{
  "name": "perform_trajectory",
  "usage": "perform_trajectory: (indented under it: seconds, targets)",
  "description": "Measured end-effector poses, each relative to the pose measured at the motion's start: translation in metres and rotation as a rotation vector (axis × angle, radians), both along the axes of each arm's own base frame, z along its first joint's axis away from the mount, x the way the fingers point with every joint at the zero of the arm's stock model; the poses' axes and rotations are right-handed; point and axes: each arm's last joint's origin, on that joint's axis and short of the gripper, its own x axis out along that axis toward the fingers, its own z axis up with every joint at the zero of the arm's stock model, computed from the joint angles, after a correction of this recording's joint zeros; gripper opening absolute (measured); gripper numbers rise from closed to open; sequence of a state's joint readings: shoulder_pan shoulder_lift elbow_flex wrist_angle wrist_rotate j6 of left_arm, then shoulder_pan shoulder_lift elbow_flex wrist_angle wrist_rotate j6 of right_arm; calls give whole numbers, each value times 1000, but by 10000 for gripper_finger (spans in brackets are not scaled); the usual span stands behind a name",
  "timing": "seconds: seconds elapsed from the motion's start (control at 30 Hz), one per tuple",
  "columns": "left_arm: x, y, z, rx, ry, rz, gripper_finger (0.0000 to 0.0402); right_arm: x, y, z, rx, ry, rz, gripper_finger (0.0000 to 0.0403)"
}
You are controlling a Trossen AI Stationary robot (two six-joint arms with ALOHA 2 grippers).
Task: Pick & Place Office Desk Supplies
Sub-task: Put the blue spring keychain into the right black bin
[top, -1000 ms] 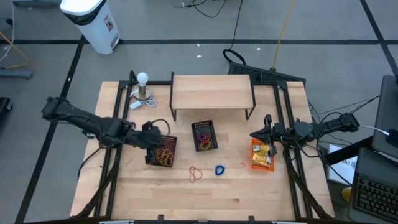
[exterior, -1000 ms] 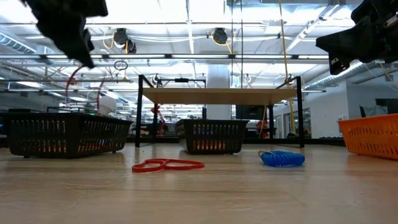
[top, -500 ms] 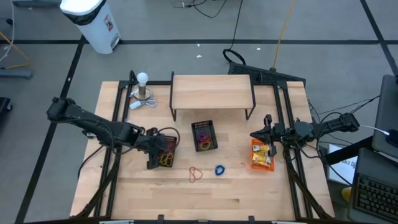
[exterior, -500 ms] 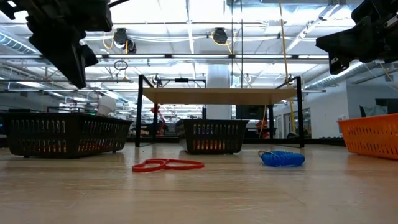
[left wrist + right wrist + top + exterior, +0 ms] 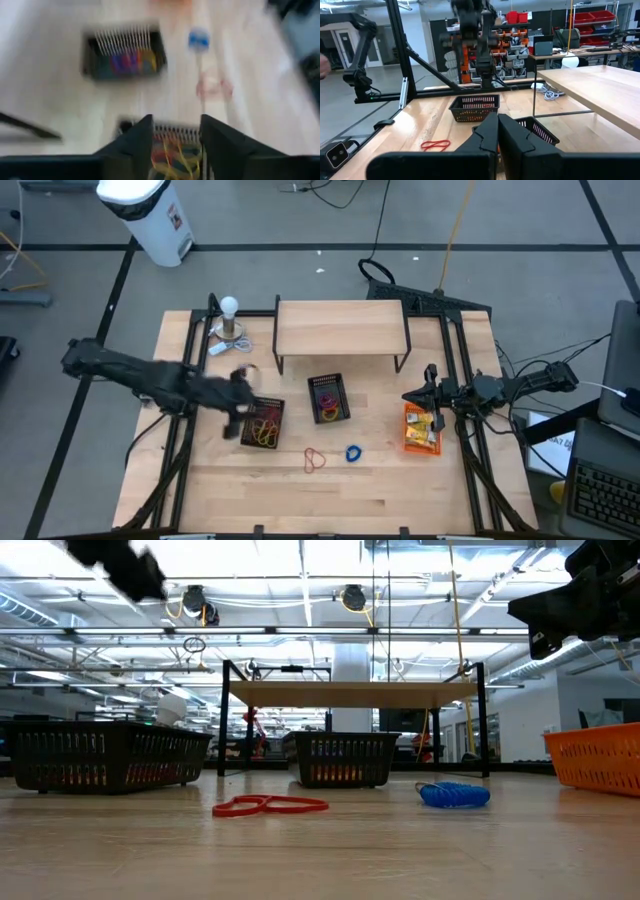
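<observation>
The left gripper (image 5: pixel 234 402) hangs above the table at the left edge of a black basket (image 5: pixel 266 422) that holds a tangle of yellow, orange and red rubber bands (image 5: pixel 266 431). In the left wrist view its two dark fingers (image 5: pixel 132 145) stand apart with a clear gap between them, nothing is held in that gap, and the basket with its bands shows directly below. A second black basket (image 5: pixel 328 398) near the middle of the table holds more coloured bands, and just in front of it a red rubber band (image 5: pixel 315 460) and a blue coiled band (image 5: pixel 353 452) lie loose on the wood. The right gripper (image 5: pixel 428 395) waits over the far edge of the orange basket (image 5: pixel 421 429), which holds yellow packets; in the right wrist view its fingers (image 5: pixel 490 137) are pressed together with nothing between them.
</observation>
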State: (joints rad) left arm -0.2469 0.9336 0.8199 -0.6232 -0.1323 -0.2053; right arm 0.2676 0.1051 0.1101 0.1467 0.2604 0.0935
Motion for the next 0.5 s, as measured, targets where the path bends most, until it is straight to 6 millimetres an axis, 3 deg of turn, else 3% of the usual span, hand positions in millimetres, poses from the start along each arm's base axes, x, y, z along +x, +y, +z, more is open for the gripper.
perform_trajectory:
  seconds: [0.1,0.23,0.37,0.5]
  targets:
    - [-27,18,26,27,-188,31,107,0,0,1,17,-10,1,0]
    - [-63,34,35,30,-402,38,19,0,0,1,22,-14,2,0]
    - [-79,37,21,-66,-613,14,13,0,0,1,22,-14,2,0]
    - [-84,39,-6,-62,-650,81,3,0,0,1,22,-14,1,0]
